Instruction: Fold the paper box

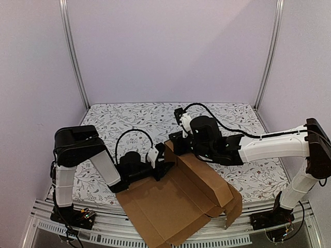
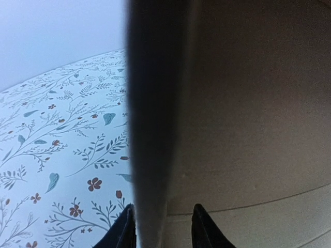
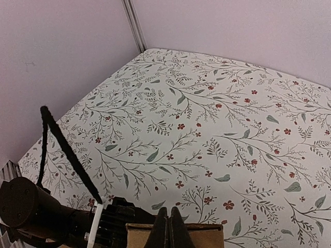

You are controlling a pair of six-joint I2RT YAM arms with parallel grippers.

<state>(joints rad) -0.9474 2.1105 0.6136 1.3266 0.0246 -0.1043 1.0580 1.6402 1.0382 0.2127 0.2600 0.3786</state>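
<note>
One paper box (image 1: 176, 206), a single sheet of plain brown cardboard, lies at the near edge of the table between two robot arms, and its near corner juts out past the front rail (image 1: 103, 238). We count one long panel standing up from the sheet along its far right side, and the rest lies flat.

The left gripper (image 1: 161, 166) meets the raised panel low at its far end. From the left wrist we see its two dark fingers (image 2: 124, 232) narrowed on either side of the cardboard's edge (image 2: 150, 129), closing on it, with the panel's brown face filling the right of that view.

The right gripper (image 1: 173, 144) sits at the top far corner of the same panel. From the right wrist its fingertips (image 3: 164, 230) are drawn together tip to tip over the cardboard's upper edge (image 3: 201, 237); we cannot tell whether they press on it.

A cloth (image 1: 129, 116) printed with grey-green sprigs and small red flowers covers the table. One black cable (image 3: 67, 150) arches above the left arm (image 3: 26, 206) in the right wrist's view. Two metal posts (image 1: 72, 51) rise at the far corners against pale lilac walls.
</note>
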